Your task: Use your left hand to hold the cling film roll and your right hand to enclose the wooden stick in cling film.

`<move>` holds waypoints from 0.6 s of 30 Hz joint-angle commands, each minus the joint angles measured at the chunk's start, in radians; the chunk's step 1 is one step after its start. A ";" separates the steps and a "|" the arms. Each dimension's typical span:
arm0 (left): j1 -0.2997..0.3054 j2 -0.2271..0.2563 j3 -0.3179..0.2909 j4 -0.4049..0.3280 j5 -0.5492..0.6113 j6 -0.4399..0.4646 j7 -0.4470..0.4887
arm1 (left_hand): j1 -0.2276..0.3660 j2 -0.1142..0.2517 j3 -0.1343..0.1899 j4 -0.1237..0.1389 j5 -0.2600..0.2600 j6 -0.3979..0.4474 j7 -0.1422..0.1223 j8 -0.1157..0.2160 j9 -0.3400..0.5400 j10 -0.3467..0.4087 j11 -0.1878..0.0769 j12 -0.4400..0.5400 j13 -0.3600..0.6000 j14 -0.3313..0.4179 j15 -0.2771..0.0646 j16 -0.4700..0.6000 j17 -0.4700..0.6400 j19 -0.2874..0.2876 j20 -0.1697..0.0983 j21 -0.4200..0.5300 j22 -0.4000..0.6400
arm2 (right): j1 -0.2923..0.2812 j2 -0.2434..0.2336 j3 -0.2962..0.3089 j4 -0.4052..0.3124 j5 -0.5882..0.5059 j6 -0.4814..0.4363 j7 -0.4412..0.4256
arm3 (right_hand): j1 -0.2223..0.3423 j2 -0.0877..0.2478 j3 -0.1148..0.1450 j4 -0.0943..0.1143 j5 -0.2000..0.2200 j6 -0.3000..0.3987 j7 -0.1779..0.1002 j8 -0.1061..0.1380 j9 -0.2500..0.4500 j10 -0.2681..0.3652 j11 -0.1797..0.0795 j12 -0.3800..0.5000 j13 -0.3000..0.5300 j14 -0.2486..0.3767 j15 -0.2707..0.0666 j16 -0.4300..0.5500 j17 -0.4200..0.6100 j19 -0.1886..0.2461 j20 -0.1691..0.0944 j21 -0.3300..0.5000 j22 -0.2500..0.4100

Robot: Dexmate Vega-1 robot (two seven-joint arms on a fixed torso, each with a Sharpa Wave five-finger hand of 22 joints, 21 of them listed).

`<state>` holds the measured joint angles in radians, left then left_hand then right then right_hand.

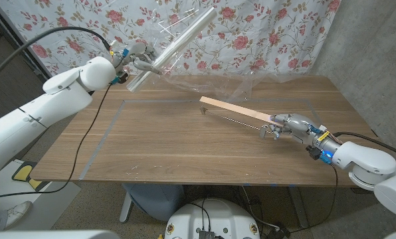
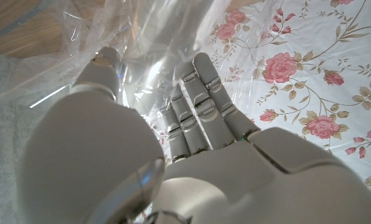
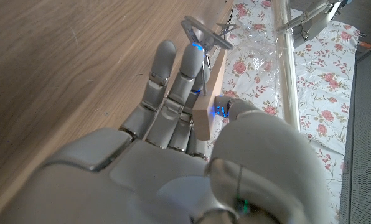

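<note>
Where the loose cling film sheet (image 1: 251, 83) hangs between roll and stick, its edges are hard to make out in the head view; only faint glints and creases over the flowered backdrop (image 1: 278, 40) give it away. The left hand (image 1: 137, 63) grips the cling film roll (image 1: 178, 43) near its lower end, fingers wrapped around it, and holds it raised and tilted above the far left part of the wooden table (image 1: 171, 143). In the left wrist view the fingers (image 2: 201, 106) press into crinkled, shiny film, and the roll's outline is lost in glare. The wooden stick (image 1: 234, 111) is a pale, flat, straight strip, slanting above the table. Its near end is pinched by the right hand (image 1: 288, 126), thumb against fingers (image 3: 173, 93), and is still visible in that grip.
</note>
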<state>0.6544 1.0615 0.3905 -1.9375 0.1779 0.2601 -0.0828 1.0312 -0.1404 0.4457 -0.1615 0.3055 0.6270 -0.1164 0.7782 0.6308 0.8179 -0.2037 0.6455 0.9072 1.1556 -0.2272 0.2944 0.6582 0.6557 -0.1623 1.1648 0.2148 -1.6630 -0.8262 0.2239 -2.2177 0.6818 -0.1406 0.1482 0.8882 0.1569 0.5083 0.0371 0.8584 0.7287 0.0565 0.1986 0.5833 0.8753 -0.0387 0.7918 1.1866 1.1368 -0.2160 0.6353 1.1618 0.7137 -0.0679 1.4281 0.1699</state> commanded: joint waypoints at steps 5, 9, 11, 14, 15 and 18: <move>0.055 -0.011 -0.035 -0.012 0.014 -0.052 0.091 | 0.179 0.175 0.069 0.009 -0.003 0.080 -0.061 0.012 0.007 0.002 0.003 0.004 -0.003 0.009 -0.009 -0.002 0.007 -0.002 0.005 0.001 -0.005 | 0.030 -0.035 -0.038 -0.002 0.015 0.024 -0.003 | 0.003 0.020 0.278 -0.160 0.009 0.100 -0.095 0.008 0.000 0.082 -0.073 0.006 0.000 0.001 -0.004 -0.003 0.002 0.006 -0.043 0.005 0.003; 0.037 -0.004 -0.026 -0.010 0.027 -0.066 0.064 | 0.173 0.214 0.039 0.014 -0.067 0.036 -0.051 0.004 0.019 -0.035 0.007 0.013 -0.002 -0.026 -0.009 -0.024 0.018 -0.018 0.001 0.000 -0.029 | 0.045 -0.041 -0.049 0.004 0.029 0.032 0.011 | 0.003 0.020 0.278 -0.160 0.008 0.100 -0.097 0.008 0.000 0.082 -0.073 0.006 0.000 0.002 -0.003 -0.002 0.004 0.005 -0.044 0.005 0.003; 0.038 -0.010 -0.027 -0.005 0.025 -0.076 0.068 | 0.173 0.220 0.035 0.014 -0.079 0.033 -0.049 0.002 0.016 -0.042 0.008 0.013 -0.005 -0.034 -0.009 -0.029 0.020 -0.021 0.001 -0.001 -0.032 | 0.058 -0.050 -0.060 0.003 0.030 0.028 0.013 | 0.003 0.020 0.278 -0.160 0.008 0.099 -0.097 0.008 0.000 0.082 -0.074 0.007 0.002 0.003 -0.004 -0.001 0.004 0.005 -0.044 0.005 0.003; 0.040 -0.014 -0.028 -0.007 0.027 -0.079 0.069 | 0.173 0.227 0.028 0.013 -0.095 0.031 -0.056 -0.001 0.011 -0.048 0.008 0.014 -0.010 -0.044 -0.010 -0.035 0.023 -0.025 0.002 -0.003 -0.035 | 0.082 -0.063 -0.085 0.007 0.032 0.031 0.022 | 0.003 0.020 0.278 -0.160 0.009 0.099 -0.095 0.008 0.000 0.080 -0.074 0.010 0.008 0.001 -0.004 -0.003 0.002 0.006 -0.043 0.005 0.003; 0.041 -0.015 -0.029 -0.010 0.030 -0.078 0.072 | 0.174 0.227 0.027 0.012 -0.097 0.032 -0.057 -0.001 0.010 -0.048 0.006 0.014 -0.010 -0.045 -0.010 -0.035 0.024 -0.026 0.002 -0.003 -0.035 | 0.090 -0.066 -0.093 0.006 0.034 0.029 0.020 | 0.003 0.020 0.278 -0.160 0.009 0.099 -0.096 0.008 0.000 0.080 -0.071 0.008 0.005 0.004 -0.004 -0.001 0.005 0.005 -0.043 0.005 0.003; 0.040 -0.011 -0.028 -0.014 0.029 -0.085 0.059 | 0.176 0.231 0.023 0.010 -0.105 0.035 -0.057 -0.001 0.006 -0.049 0.005 0.017 -0.013 -0.046 -0.011 -0.037 0.026 -0.028 0.003 -0.004 -0.036 | 0.111 -0.075 -0.118 0.012 0.041 0.038 0.032 | 0.003 0.020 0.278 -0.160 0.009 0.099 -0.096 0.009 0.000 0.083 -0.073 0.008 0.002 0.001 -0.004 -0.003 0.003 0.004 -0.044 0.005 0.003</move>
<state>0.6879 1.0521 0.3693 -1.9436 0.2010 0.2005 -0.0211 1.0096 -0.1188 0.4527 -0.1684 0.2088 0.6198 -0.1306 0.7756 0.6307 0.7746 -0.1966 0.6534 0.8934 1.1176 -0.2323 0.2592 0.6819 0.6337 -0.1591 1.1616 0.1766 -1.6087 -0.8708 0.1651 -2.2150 0.7060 -0.1162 0.1581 0.8882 0.1569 0.5084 0.0371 0.8624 0.7304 0.0547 0.2003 0.5819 0.8770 -0.0405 0.7956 1.1870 1.1384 -0.2140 0.6391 1.1628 0.7137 -0.0679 1.4281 0.1699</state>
